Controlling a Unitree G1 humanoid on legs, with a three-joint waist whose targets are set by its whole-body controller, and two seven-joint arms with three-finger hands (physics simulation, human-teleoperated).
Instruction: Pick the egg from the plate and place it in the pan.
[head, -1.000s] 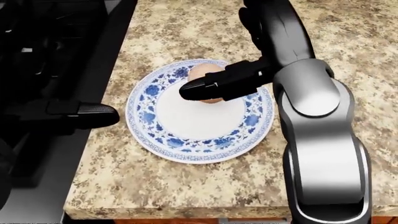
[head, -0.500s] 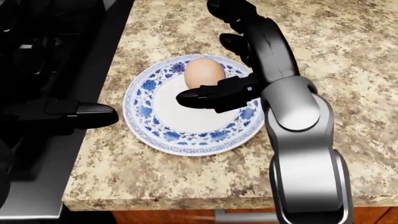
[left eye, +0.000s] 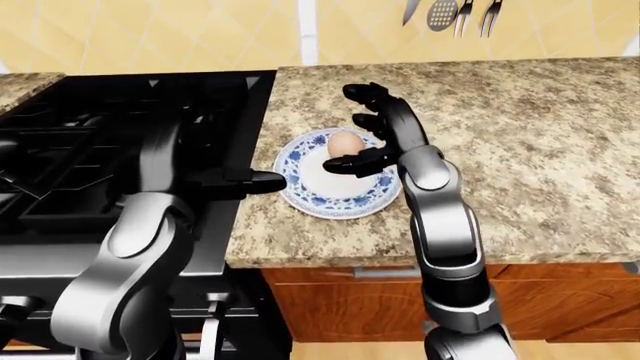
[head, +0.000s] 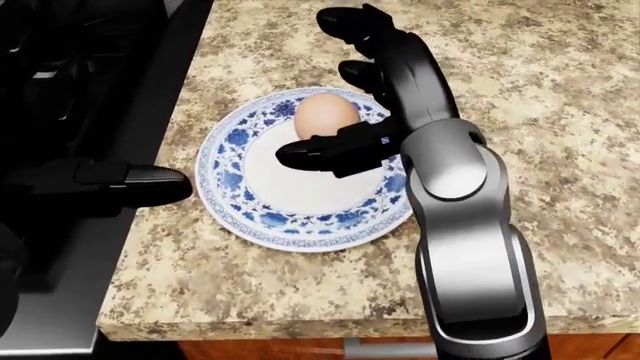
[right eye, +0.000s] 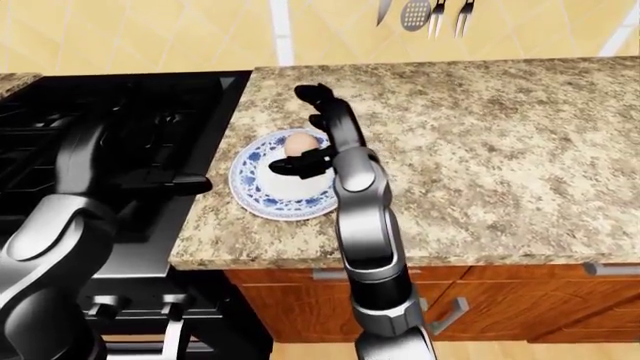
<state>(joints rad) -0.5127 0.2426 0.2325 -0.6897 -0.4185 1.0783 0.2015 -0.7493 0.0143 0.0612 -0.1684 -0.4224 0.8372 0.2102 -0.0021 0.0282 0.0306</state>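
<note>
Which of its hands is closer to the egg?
Right. The right hand stands open about the egg on the plate; the left hand stays off the plate's left rim.

Two arms seen, each w/ smooth silver-grey shells on forearm (head: 470, 262) and upper arm, rounded at the joints, glossy w/ soft highlights. Black bands are set betw. the shells at elbow and wrist. Right hand (head: 385, 90) is all matte black: three thick, segmented fingers w/ rounded tips. Left hand (head: 110, 184) is black too, blunt-tipped; little else can be made out against the dark stove (left eye: 90, 142). No cables, screws or markings are visible.
</note>
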